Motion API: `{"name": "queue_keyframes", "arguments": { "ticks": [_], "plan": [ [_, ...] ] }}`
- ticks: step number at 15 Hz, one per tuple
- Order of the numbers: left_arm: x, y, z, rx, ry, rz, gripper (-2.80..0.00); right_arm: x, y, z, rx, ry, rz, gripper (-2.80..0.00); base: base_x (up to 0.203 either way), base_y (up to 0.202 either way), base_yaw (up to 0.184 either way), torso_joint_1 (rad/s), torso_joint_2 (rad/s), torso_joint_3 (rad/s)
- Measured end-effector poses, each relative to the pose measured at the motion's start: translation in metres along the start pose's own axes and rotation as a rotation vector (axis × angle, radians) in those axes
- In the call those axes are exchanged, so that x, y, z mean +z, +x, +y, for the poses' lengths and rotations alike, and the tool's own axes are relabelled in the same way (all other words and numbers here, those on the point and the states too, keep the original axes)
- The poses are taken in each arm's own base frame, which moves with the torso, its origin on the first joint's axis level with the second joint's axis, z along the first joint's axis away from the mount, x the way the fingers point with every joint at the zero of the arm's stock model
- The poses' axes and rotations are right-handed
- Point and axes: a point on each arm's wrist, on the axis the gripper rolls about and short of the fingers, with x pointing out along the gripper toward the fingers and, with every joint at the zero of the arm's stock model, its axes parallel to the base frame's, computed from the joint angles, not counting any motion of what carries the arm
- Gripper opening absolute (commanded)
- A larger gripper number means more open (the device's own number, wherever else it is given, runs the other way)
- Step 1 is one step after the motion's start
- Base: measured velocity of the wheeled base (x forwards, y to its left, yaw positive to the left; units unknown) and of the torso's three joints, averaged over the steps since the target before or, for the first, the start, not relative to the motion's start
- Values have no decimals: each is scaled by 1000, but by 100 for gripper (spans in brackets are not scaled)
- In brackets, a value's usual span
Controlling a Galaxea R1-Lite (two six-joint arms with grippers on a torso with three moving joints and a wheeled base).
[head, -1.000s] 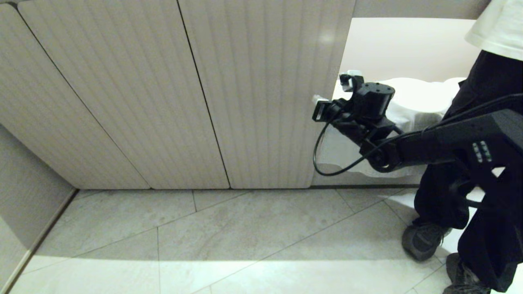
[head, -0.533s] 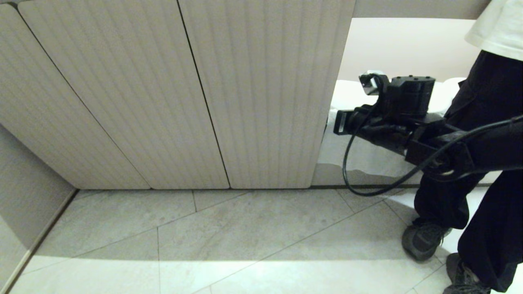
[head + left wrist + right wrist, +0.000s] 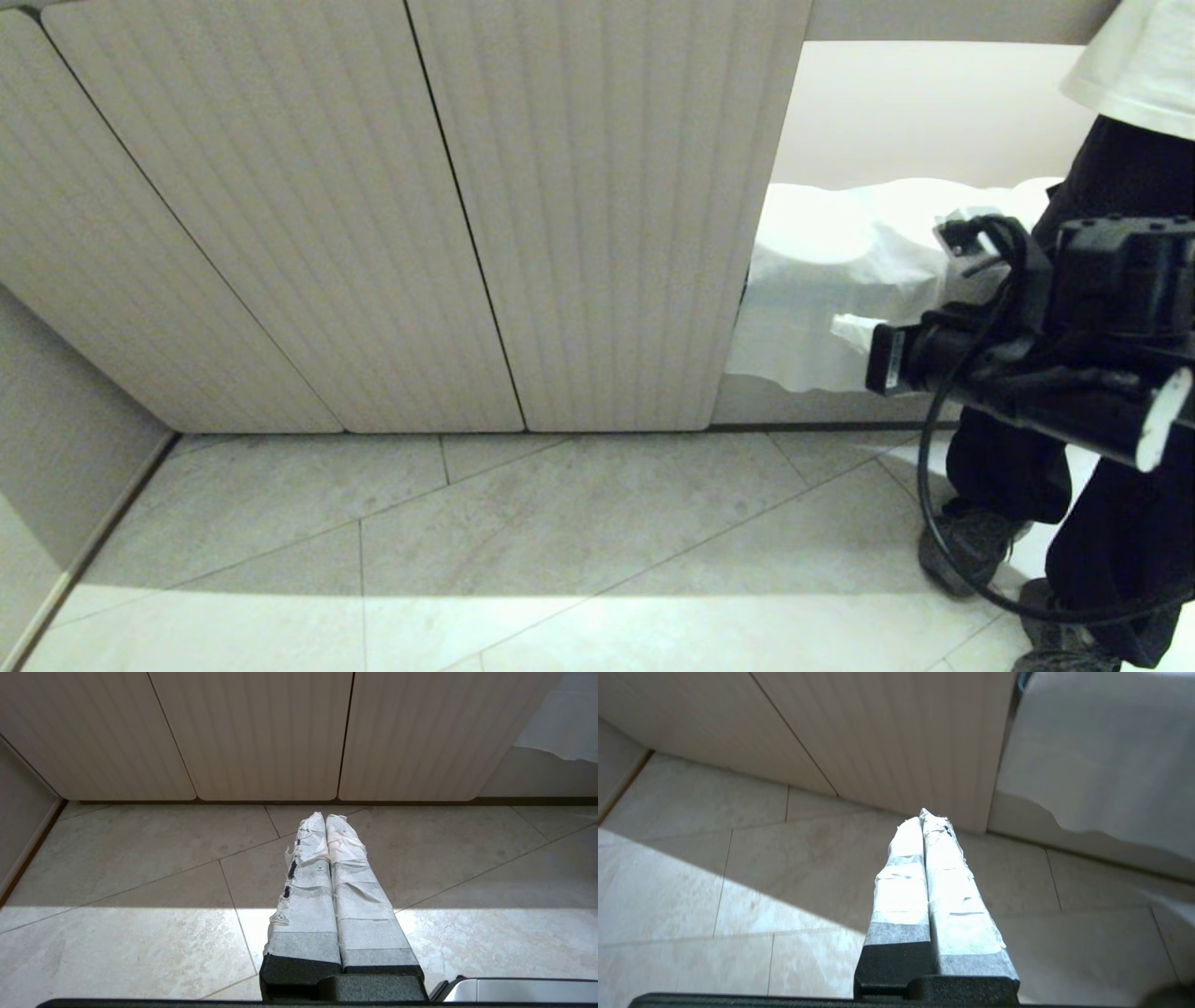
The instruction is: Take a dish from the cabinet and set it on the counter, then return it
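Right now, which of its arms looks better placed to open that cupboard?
Probably the right. The right gripper, shut and empty, hangs near the cabinet door's free edge. The left gripper points nearly level, parked.

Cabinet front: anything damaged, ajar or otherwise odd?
No damage shows. The cabinet has its ribbed doors closed and flush. Only oddities: a white plastic sheet draped right of the doors, and a person's leg close behind the shut, empty right end effector.
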Motion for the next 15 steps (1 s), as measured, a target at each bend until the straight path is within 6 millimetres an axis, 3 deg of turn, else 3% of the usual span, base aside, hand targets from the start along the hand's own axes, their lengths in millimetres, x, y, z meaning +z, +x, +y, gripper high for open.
{"name": "queue_keyframes", "arguments": {
  "ticks": [6,15],
  "plan": [
    [0,0,0,0,0,0,-280,-29,-62,-5,-28,4,66,-280,0,0,0,0,0,0],
    [0,0,0,-1,0,0,-280,-93,-151,-23,-175,44,96,-280,0,0,0,0,0,0]
  ]
}}
